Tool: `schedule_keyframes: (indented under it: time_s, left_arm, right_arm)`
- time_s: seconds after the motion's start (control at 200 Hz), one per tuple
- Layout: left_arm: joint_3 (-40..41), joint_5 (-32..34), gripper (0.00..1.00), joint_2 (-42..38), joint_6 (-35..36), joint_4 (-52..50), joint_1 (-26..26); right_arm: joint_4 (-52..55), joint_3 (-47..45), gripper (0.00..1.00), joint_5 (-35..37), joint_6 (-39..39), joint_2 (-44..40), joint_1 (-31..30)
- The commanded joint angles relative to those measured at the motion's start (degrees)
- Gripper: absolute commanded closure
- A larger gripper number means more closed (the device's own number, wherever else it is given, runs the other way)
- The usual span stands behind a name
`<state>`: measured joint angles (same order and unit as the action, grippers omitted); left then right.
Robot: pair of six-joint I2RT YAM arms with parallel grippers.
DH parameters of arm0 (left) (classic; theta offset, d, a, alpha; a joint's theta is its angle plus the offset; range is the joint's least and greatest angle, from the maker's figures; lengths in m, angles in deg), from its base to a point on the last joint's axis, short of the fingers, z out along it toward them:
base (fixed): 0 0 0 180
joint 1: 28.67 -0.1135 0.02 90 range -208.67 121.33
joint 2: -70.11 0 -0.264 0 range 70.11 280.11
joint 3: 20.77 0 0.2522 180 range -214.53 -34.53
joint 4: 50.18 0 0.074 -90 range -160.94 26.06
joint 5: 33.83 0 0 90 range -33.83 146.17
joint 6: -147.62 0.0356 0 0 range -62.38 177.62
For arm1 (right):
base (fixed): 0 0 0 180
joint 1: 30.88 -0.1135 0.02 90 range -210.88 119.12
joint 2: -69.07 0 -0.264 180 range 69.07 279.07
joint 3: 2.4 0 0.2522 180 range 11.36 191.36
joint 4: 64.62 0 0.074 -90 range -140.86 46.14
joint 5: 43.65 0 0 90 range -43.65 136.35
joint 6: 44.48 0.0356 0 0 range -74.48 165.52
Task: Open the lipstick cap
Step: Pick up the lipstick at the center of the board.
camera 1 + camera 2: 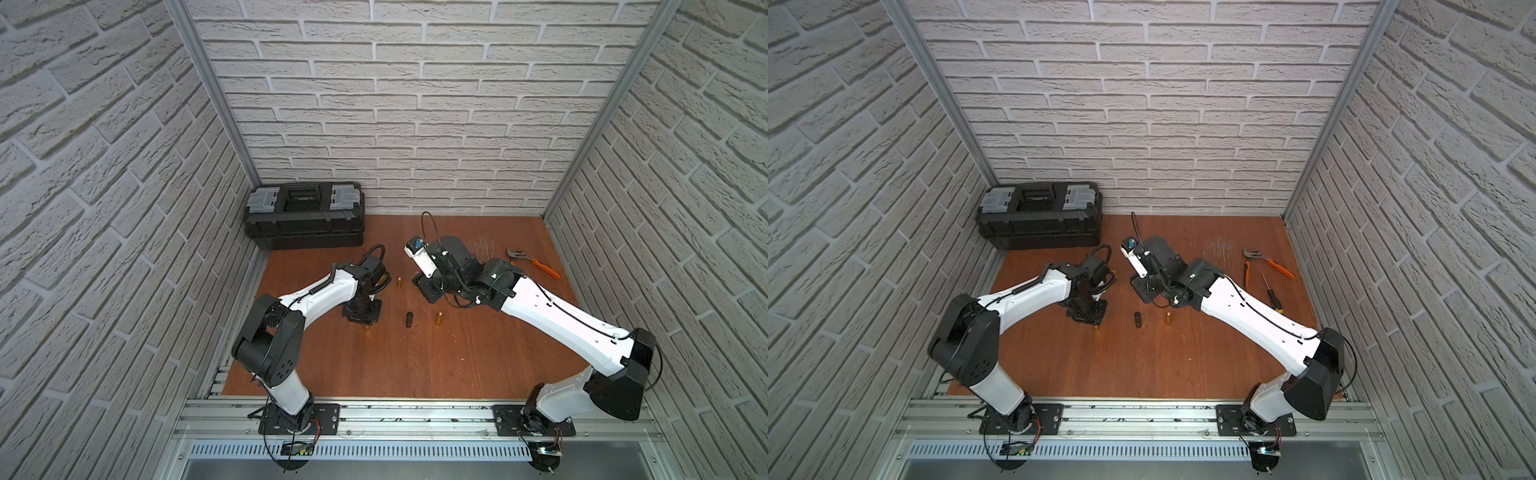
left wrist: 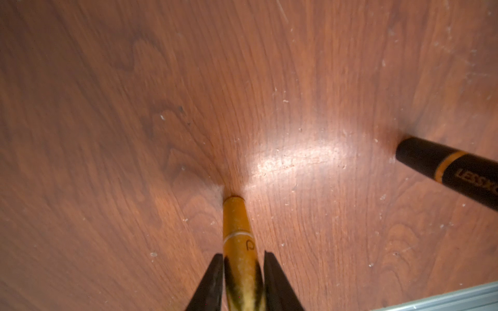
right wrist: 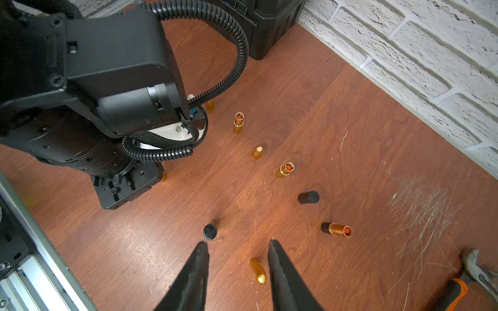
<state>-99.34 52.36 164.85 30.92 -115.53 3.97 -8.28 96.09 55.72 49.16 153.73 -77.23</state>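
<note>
The left gripper (image 2: 244, 255) is pinching the gold lipstick (image 2: 237, 223) between narrow jaws, and its lower end is resting on the table (image 2: 107, 107). The right gripper (image 3: 238, 242) is hovering partly open, holding nothing, near a small gold piece (image 3: 258, 270).

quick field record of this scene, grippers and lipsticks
left gripper: straddles gold lipstick, grip unclear
gold lipstick: upright on table, cap on
right gripper: open, holding nothing
black lipstick: capped, untouched
open tubes: gold tube, second gold tube, black-based tube
loose caps: gold cap, black cap
clutter: toolbox, pliers
</note>
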Motion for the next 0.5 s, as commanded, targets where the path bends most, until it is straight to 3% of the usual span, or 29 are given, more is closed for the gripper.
schedule_keyframes:
  time_s: [0.0, 0.31, 0.495]
  left_arm:
    - [0.7, 0.9, 0.74, 0.2, 0.0, -1.0, 0.2]
    - [-1.7, 1.5, 0.84, -4.6, 0.6, -4.7, -2.1]
    - [-6.6, -12.8, 0.84, -13.8, 0.7, -7.6, -11.7]
  right_arm:
    - [-1.7, -0.5, 0.61, 0.7, -0.5, -0.9, -0.5]
    - [-0.6, -0.3, 0.61, -0.8, -1.5, -0.9, -0.5]
    - [2.6, 1.9, 0.61, -2.7, -5.1, -0.4, -3.9]
